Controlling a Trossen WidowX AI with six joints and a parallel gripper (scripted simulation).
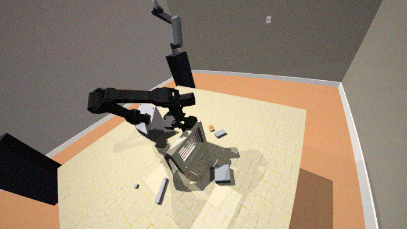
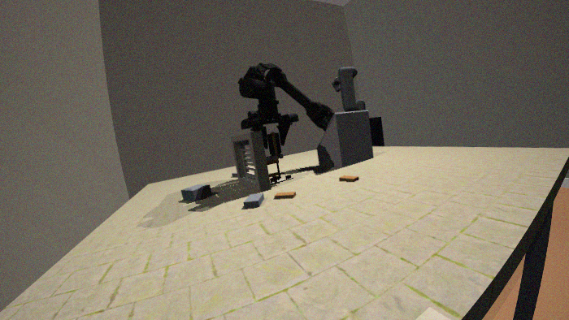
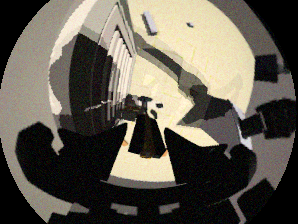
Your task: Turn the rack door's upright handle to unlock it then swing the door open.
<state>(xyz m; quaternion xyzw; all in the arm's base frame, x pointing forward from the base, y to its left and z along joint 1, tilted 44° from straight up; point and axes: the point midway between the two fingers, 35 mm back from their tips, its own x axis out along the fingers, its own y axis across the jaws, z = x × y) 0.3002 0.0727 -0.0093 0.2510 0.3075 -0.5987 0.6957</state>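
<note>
The grey slatted rack [image 1: 201, 128] [image 2: 260, 166] [image 3: 106, 37] stands upright on the table. The views do not clearly separate its door from its frame, so the door's angle cannot be told. The dark upright handle [image 2: 274, 142] [image 3: 148, 141], brownish in part, stands beside the rack. My gripper [image 2: 275, 140] [image 3: 145, 127] points down over the handle. Its fingers are open, one on each side of the handle, with gaps showing in the wrist view. In the top view the fingertips and handle are mostly hidden by the wrist and shadow.
A blue-grey block [image 1: 220, 133] [image 2: 254, 200] and orange pieces [image 1: 211, 128] [image 2: 284, 195] [image 2: 349, 178] lie near the rack. A larger block [image 1: 222, 174] [image 2: 196, 192], a long bar [image 1: 162, 190] [image 3: 149, 23] and a small cube [image 1: 136, 186] [image 3: 190, 24] lie around it. A grey box [image 2: 353, 138] stands by the arm.
</note>
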